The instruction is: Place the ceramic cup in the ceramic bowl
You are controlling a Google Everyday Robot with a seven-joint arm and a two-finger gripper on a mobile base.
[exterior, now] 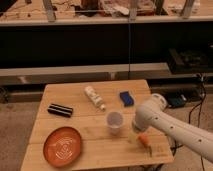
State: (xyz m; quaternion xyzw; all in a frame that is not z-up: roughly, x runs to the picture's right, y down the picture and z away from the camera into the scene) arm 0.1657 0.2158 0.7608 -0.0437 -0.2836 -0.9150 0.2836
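The ceramic cup (115, 122), a small pale tumbler, stands upright near the middle of the wooden table (90, 145). The ceramic bowl (62, 145), a wide orange-red dish with pale spiral marks, lies at the table's front left corner, well apart from the cup. My white arm (160, 122) reaches in from the right. The gripper (133, 134) is low over the table just right of the cup, mostly hidden under the arm. Nothing shows in its hold.
A white labelled bottle (94, 96) lies on its side at the back centre. A blue sponge (126, 98) sits at the back right, a black oblong object (60, 110) at the left. A small orange item (144, 141) lies by the front right edge, under the arm.
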